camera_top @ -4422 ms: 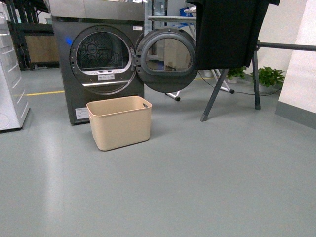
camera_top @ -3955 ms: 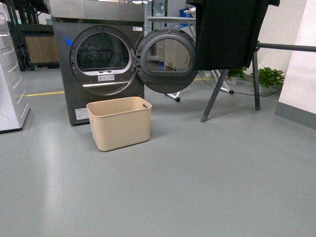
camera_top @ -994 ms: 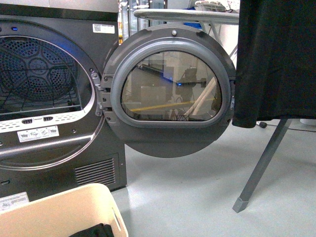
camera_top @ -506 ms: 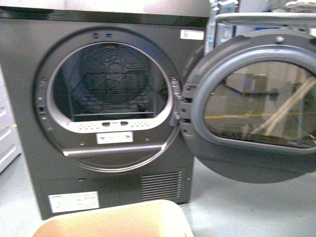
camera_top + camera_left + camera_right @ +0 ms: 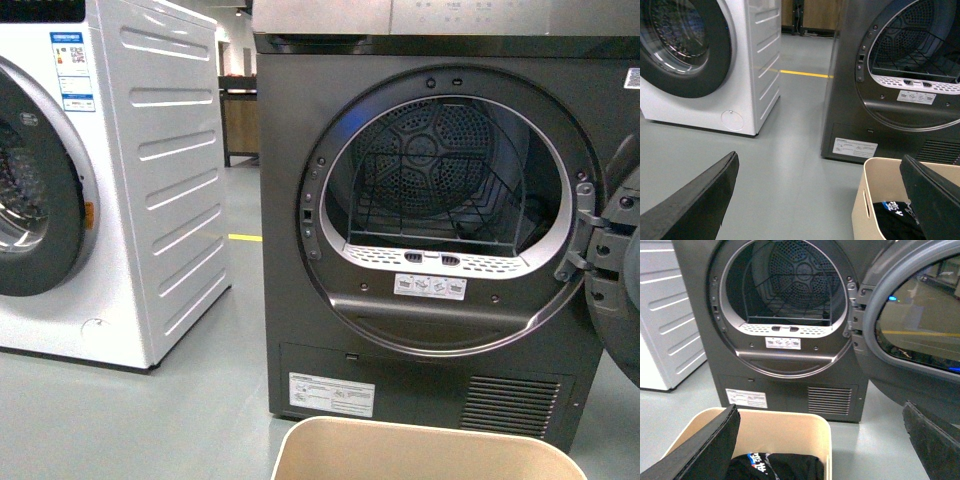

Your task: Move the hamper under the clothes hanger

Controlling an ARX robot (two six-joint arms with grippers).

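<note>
Smooth grey floor point(image 5: 130, 420) runs from the camera out into the room, bare and faintly glossy. The hamper point(image 5: 430, 455) stands on it closest in – only its beige rim and inner wall show at the bottom of the front view. It sits just in front of the dark grey dryer point(image 5: 430, 250), below the open drum point(image 5: 440, 180). The dryer's round door point(image 5: 912, 325) is swung wide to the robot's right. A white washing machine point(image 5: 120, 180) stands beside the dryer on the left, apart from it. Behind the gap between them a yellow line point(image 5: 243, 238) crosses the floor, with wooden furniture further back.

Both wrist views look into the hamper. A black garment point(image 5: 785, 465) with blue and white print lies crumpled at the bottom. The dryer drum holds only a wire rack, as far as can be seen.

The left gripper point(image 5: 819, 162) is spread wide and grips nothing. One dark finger point(image 5: 695, 205) shows against bare floor, and the other overlaps the hamper point(image 5: 862, 210) near its slotted end. I cannot tell whether that finger touches the rim. The right gripper point(image 5: 821, 411) is likewise wide apart and empty – one finger shows above the hamper's point(image 5: 790, 416) open top, the other against the floor below the door.
</note>
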